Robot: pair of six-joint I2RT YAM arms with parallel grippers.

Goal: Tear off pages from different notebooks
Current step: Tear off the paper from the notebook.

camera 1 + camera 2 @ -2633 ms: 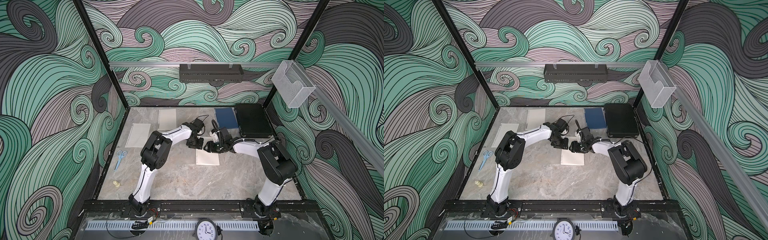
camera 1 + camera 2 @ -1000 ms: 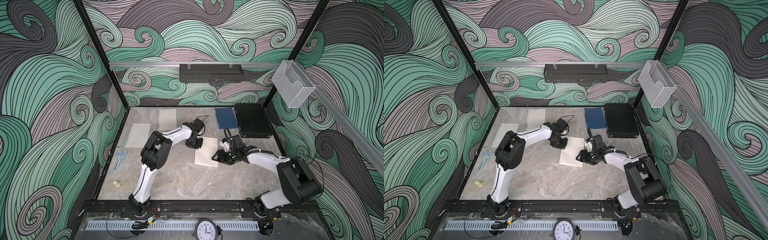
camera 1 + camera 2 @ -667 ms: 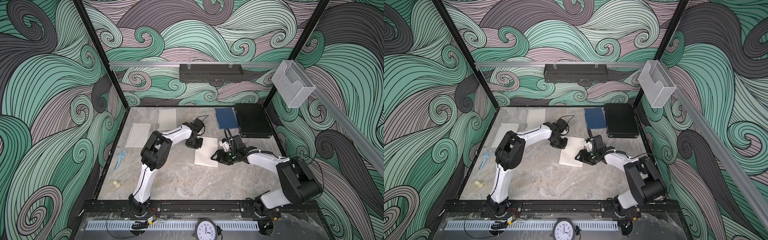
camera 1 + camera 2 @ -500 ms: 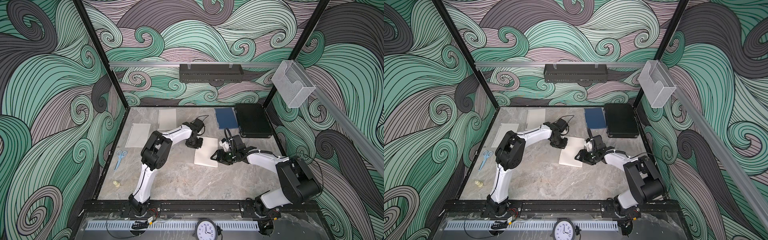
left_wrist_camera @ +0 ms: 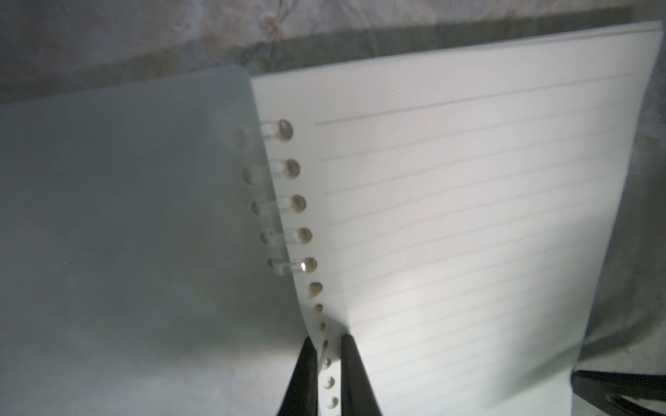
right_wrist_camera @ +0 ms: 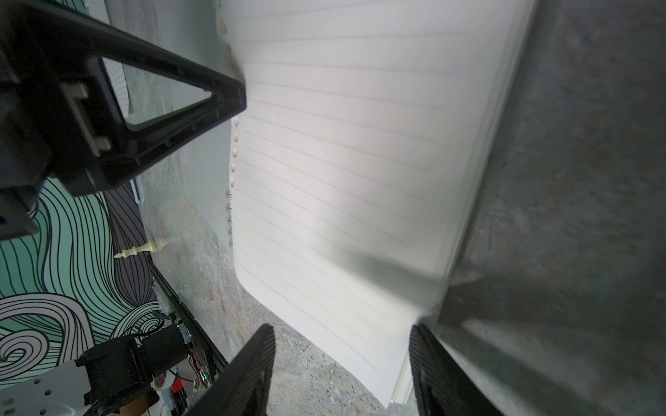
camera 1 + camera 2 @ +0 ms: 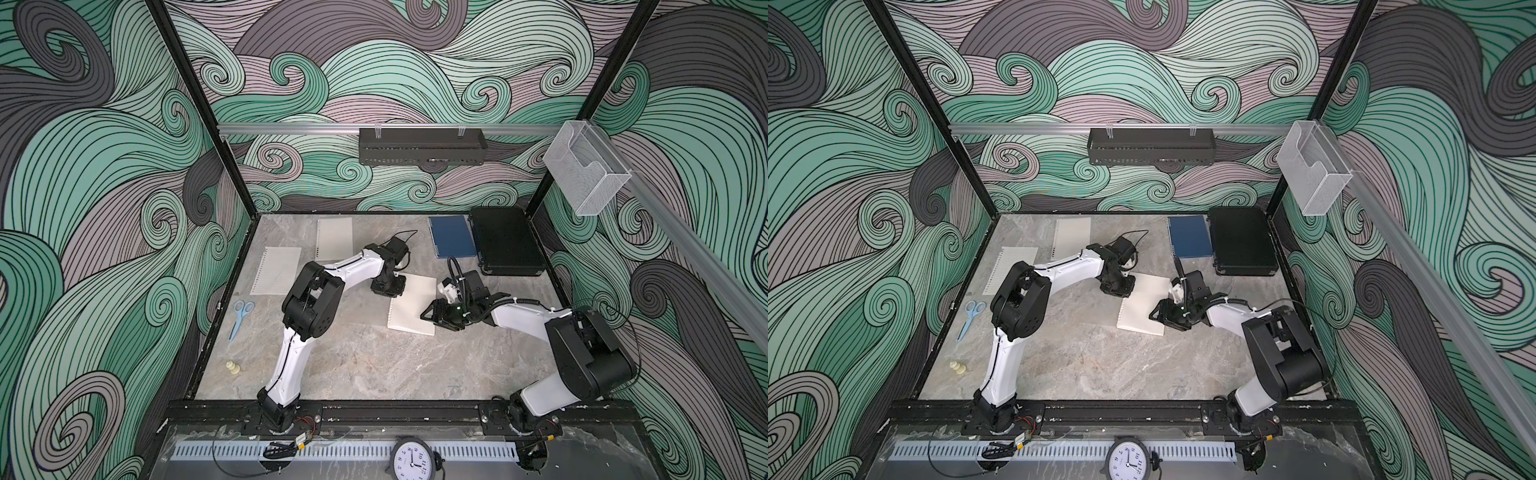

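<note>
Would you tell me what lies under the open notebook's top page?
Under the top page, pinched by the left gripper, only stacked edges of further pages show; their faces are covered.

Clock (image 7: 412, 457) face at the front edge, hour numerals 7 to 12 legible

I'm in a robot lab test cell, not a home or office: walls (image 7: 83, 166) on 3 sides are printed w/ a teal-and-grey wave pattern, held by black frame posts (image 7: 199, 104) and an alu rail (image 7: 291, 129) around a marble-look tabletop (image 7: 374, 365). My left arm (image 7: 286, 361) and right arm (image 7: 519, 318) are bolted to a black front rail (image 7: 395, 409), w/ a slotted cable duct (image 7: 216, 451), loose wires (image 7: 278, 451) and a clock (image 7: 412, 459) in front. A black perforated shelf (image 7: 422, 145) and a silver-white wire-mesh bin (image 7: 584, 174) hang off the rails; odd props, e.g. scissors (image 7: 240, 318) and chess pieces (image 7: 233, 368), lie about.
</note>
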